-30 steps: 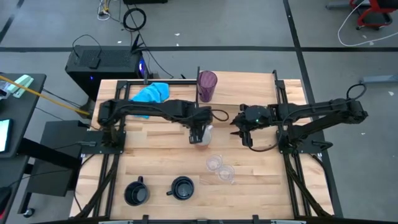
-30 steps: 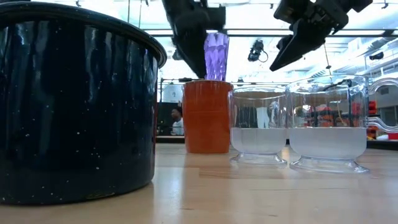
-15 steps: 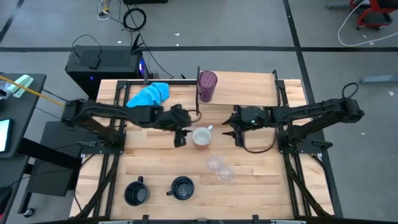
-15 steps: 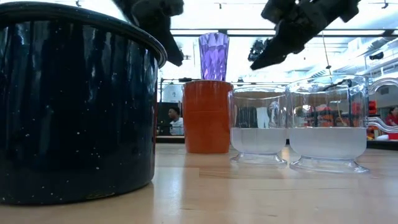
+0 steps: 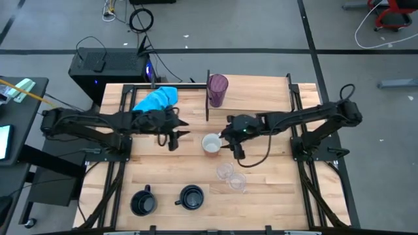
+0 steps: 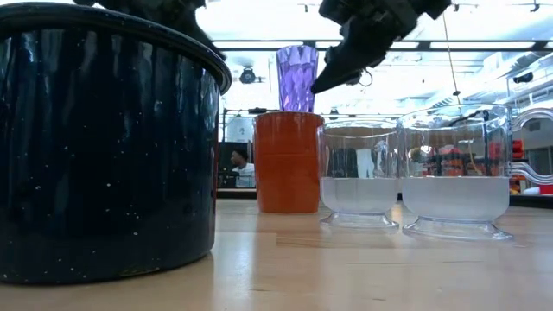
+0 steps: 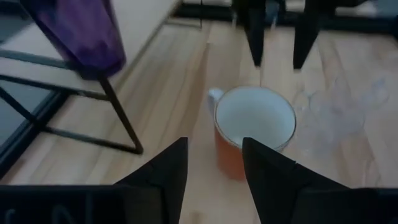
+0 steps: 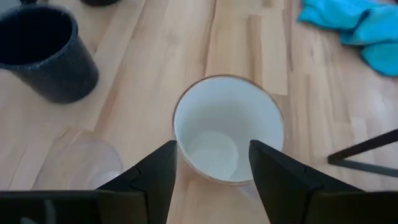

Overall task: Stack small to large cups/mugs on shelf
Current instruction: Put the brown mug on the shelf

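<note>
The orange mug, white inside, stands upright on the table's middle. My right gripper hangs open just to its right and above its rim, touching nothing. My left gripper is open, well to the mug's left. The purple tumbler stands at the far side on the shelf, beside a dark upright panel. Two clear cups and two black mugs stand near the front edge.
A bright blue cloth lies at the far left of the table. In the low view one black mug fills the left side, with the orange mug and the clear cups behind it.
My left gripper has drawn back from above the orange mug toward the table's left edge and tipped up nearer to level. My right gripper has moved toward the table's left, up to the mug. The mug has stayed where it was.
</note>
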{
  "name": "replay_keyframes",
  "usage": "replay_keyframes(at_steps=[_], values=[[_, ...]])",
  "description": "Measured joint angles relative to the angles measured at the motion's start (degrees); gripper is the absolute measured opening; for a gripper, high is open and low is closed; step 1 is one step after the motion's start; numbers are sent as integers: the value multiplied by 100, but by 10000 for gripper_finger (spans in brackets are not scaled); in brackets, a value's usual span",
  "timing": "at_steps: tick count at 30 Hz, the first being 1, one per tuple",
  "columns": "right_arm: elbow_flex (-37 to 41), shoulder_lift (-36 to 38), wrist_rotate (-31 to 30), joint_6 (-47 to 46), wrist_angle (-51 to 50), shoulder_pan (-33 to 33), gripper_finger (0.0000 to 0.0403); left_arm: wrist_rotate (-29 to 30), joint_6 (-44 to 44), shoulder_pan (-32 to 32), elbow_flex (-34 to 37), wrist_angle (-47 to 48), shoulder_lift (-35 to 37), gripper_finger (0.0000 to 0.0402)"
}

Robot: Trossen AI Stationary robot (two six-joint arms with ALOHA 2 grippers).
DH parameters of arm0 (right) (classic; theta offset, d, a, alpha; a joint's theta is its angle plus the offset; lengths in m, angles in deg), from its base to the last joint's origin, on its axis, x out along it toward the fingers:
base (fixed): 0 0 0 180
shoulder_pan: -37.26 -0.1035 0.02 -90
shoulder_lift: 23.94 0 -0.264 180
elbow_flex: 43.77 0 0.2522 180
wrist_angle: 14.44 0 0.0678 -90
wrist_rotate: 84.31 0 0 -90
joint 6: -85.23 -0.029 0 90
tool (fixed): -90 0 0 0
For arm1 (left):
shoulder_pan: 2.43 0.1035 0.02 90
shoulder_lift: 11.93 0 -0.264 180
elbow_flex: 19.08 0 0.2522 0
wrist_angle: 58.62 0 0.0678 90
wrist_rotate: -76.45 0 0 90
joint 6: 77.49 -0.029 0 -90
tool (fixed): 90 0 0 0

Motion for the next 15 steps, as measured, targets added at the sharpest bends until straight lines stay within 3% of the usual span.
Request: replay_keyframes(at_steps=[15], values=[[-1381,-1233,3,213,-834,-311,205,123,339,22,1220,-802,1206,141]])
